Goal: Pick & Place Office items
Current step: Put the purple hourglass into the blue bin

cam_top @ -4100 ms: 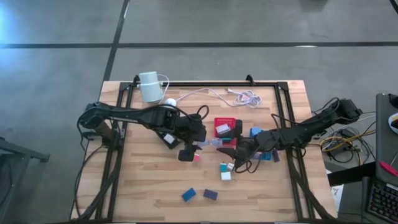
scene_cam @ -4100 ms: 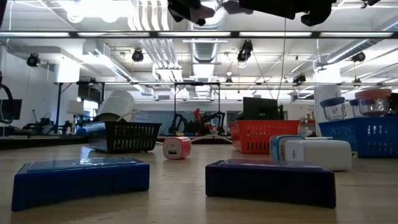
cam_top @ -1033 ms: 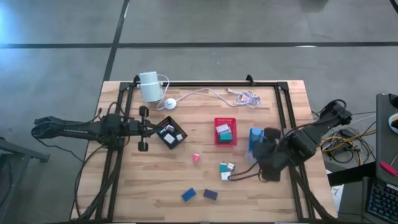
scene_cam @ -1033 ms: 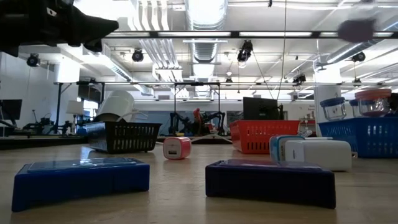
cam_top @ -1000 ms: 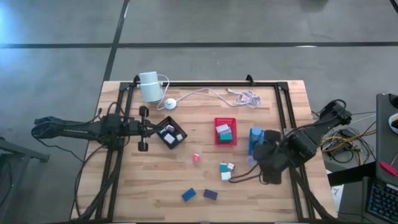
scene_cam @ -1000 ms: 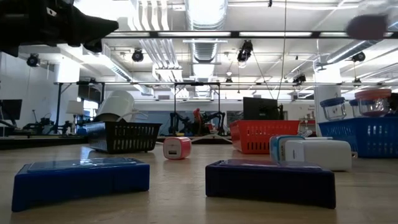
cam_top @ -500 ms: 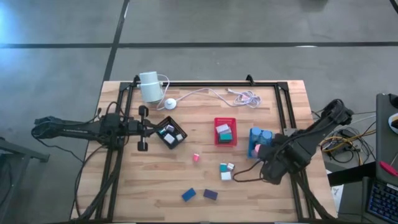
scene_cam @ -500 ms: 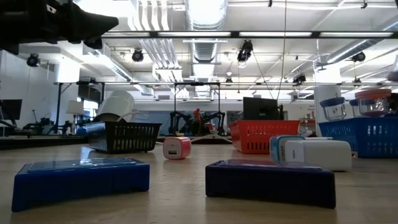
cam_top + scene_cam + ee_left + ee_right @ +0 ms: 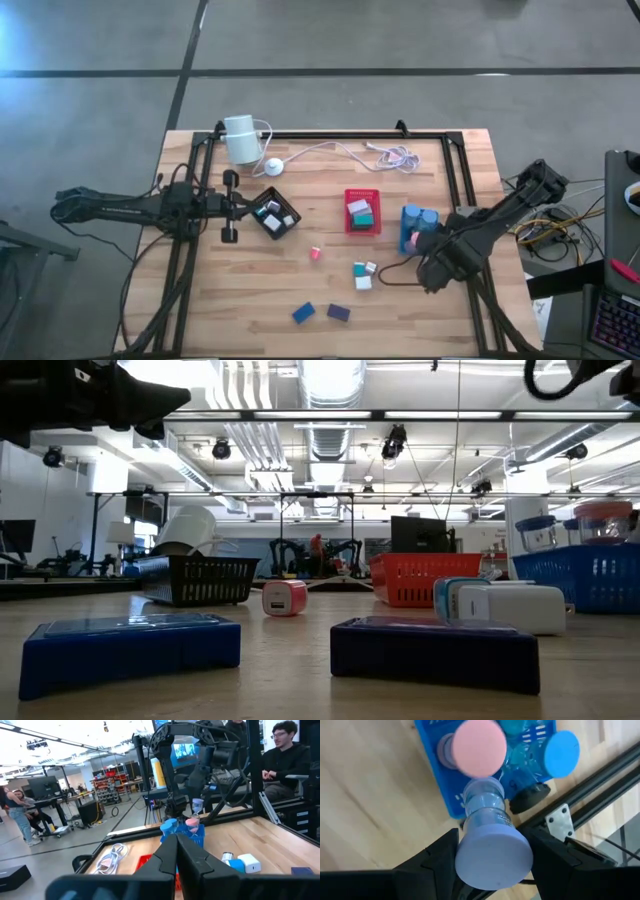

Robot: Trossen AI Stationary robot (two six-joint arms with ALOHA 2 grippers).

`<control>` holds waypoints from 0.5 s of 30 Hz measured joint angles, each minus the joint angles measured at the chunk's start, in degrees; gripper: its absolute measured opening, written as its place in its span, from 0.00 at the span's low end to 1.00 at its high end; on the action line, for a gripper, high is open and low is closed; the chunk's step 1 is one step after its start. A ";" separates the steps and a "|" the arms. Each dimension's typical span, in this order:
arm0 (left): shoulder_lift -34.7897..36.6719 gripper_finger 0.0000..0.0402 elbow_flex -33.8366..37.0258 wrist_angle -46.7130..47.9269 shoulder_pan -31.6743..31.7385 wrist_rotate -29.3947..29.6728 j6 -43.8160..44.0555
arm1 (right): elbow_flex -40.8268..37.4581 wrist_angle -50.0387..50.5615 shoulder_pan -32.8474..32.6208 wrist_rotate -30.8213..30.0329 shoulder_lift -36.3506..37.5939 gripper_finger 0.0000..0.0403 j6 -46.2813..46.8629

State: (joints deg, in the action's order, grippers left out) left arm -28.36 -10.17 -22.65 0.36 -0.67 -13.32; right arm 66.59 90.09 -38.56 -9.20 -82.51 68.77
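While right pincer (image 9: 492, 865) grips lavender cylinder (image 9: 490, 845) | blue tray (image 9: 440, 785) beneath | pink-capped cylinder (image 9: 479, 747) inside

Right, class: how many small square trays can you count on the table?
3: the black tray left of centre, the red tray in the middle, and the blue tray just right of it. None looks hidden.

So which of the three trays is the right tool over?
The blue tray, rightmost of the three; the right tool hangs beside it holding a purple cylinder.
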 joint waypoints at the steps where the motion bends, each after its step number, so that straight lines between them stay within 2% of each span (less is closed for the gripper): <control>1: 0.00 0.03 0.00 0.02 0.00 0.00 0.00 | -0.49 -0.07 0.31 -0.15 0.04 0.49 -0.09; 15: -0.02 0.03 0.00 0.30 0.00 0.00 0.00 | -2.77 -2.26 4.60 1.80 0.04 0.49 -3.23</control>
State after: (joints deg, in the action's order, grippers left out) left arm -28.38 -10.17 -22.35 0.36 -0.67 -13.32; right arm 63.82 87.83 -33.95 -7.40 -82.48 65.54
